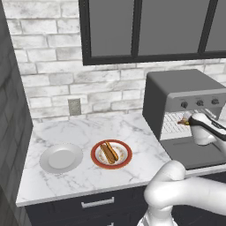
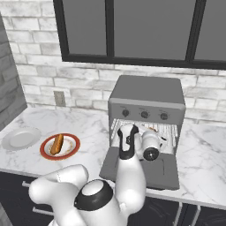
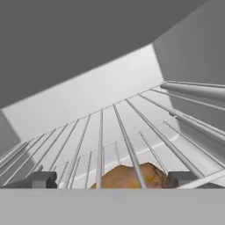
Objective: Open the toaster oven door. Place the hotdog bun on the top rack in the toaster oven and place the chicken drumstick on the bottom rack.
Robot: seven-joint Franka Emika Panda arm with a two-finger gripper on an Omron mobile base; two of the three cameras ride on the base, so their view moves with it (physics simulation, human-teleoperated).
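A: Big picture first. The toaster oven (image 2: 146, 103) sits on the worktop (image 1: 79, 132) with its door (image 2: 141, 170) folded down flat, so opening is done. What step do you read?

B: Drumstick drop-off. In the hand view the chicken drumstick (image 3: 131, 176) lies at the end effector (image 3: 112, 179), seen through the bars of a rack (image 3: 127, 132). Fingers spread wide, the drumstick loose between them, so it's released. I can't tell for sure which rack the meat rests on.

A: So what should you do here?

B: Back straight out along the door, level, no lifting. Bars are close above the fingers, so a rise would likely snag the rack. Clear the door edge before you swing left.

A: And the bun?

B: Hotdog bun (image 1: 109, 152) is on the red-rimmed plate (image 1: 111, 154) on the worktop, well left of the oven, beside an empty grey plate (image 1: 61, 158). That's the next pick, and it goes on the top rack.

A: Arm pose?

B: Elbow low at the worktop's front edge, forearm reaching forward, wrist roughly level over the open door, hand poked into the cavity under the knobs (image 2: 144, 114).
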